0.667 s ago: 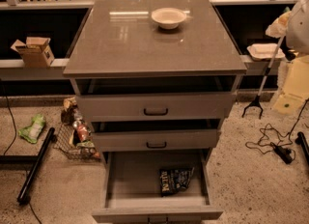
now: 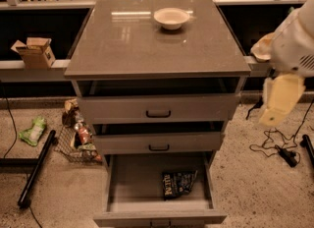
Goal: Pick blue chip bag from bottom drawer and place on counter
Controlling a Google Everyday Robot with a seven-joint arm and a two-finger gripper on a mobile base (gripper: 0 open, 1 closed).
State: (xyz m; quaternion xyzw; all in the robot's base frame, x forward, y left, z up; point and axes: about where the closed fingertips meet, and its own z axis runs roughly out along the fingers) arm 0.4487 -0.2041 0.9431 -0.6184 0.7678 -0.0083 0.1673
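The blue chip bag (image 2: 178, 183) lies flat in the right half of the pulled-out bottom drawer (image 2: 135, 185), exposed for a reach from above, while the gripper (image 2: 280, 100), fully open, hangs high off that drawer's right side, level with the worktop (image 2: 147, 50) above it.
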